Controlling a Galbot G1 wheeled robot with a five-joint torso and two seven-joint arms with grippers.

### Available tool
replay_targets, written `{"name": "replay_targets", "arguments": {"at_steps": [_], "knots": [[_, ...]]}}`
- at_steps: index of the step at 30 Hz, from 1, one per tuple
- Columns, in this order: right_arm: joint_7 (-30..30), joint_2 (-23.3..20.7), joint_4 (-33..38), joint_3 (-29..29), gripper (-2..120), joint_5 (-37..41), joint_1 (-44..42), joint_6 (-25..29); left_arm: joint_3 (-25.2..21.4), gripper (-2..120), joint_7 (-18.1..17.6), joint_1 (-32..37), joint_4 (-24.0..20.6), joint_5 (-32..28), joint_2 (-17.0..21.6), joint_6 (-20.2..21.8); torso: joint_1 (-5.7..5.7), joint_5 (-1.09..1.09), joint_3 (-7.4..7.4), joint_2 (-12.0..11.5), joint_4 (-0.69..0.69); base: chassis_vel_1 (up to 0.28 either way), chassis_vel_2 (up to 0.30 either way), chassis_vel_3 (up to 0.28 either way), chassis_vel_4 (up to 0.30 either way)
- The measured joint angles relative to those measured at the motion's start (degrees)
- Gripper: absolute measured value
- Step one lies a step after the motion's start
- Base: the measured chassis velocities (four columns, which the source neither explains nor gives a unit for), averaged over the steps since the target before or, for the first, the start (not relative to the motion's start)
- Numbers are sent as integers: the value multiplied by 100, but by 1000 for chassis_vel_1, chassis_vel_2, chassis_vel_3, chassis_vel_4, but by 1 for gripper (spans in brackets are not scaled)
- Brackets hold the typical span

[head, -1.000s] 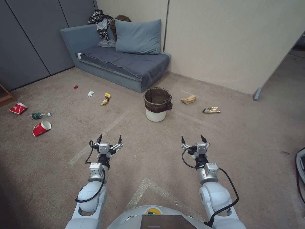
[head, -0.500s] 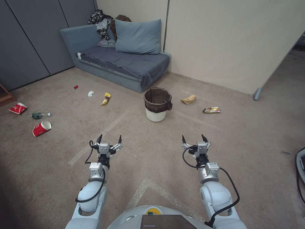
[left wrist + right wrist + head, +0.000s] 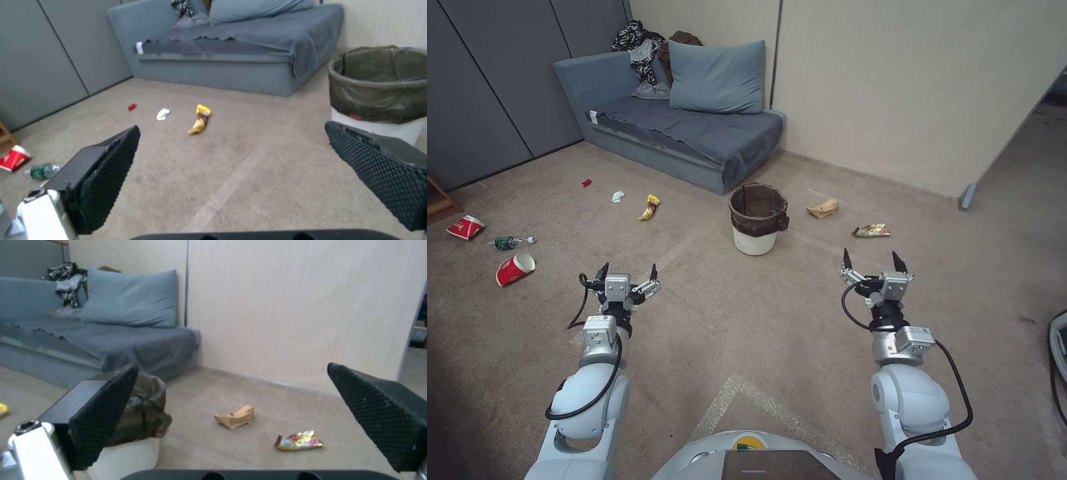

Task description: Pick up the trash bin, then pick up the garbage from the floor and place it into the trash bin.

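bin ahead on open carpet, both pincers spread

my left gripper (image 3: pixel 627 275) and right gripper (image 3: pixel 872 261) hang over bare beige carpet, fingers wide apart, holding nothing. the trash bin (image 3: pixel 756 220), a round white bucket with a dark bag folded over its rim, stands upright between them and farther off, just before the grey sofa (image 3: pixel 680 130). a crumpled brown paper bag (image 3: pixel 823 209) and a shiny wrapper (image 3: pixel 872 231) lie near its right; a red cup (image 3: pixel 514 268) lies far left.

Carpeted living-room mock-up, grey sofa (image 3: pixel 684 137) with pillow (image 3: pixel 717 77), partition walls (image 3: pixel 907 87), grey wall panels (image 3: pixel 480 80)
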Motion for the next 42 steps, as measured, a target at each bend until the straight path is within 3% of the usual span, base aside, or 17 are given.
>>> {"name": "replay_targets", "arguments": {"at_steps": [34,42], "knots": [[-174,12,-220,-54,100,71,-47,49,23,100,38,9,67,35,-15,-98,-1,2,0,0,0,0,0,0,0],[-197,12,-227,-44,100,72,-49,65,45,100,44,12,68,47,-14,-103,-1,1,0,0,0,-119,131,133,-134]]}}
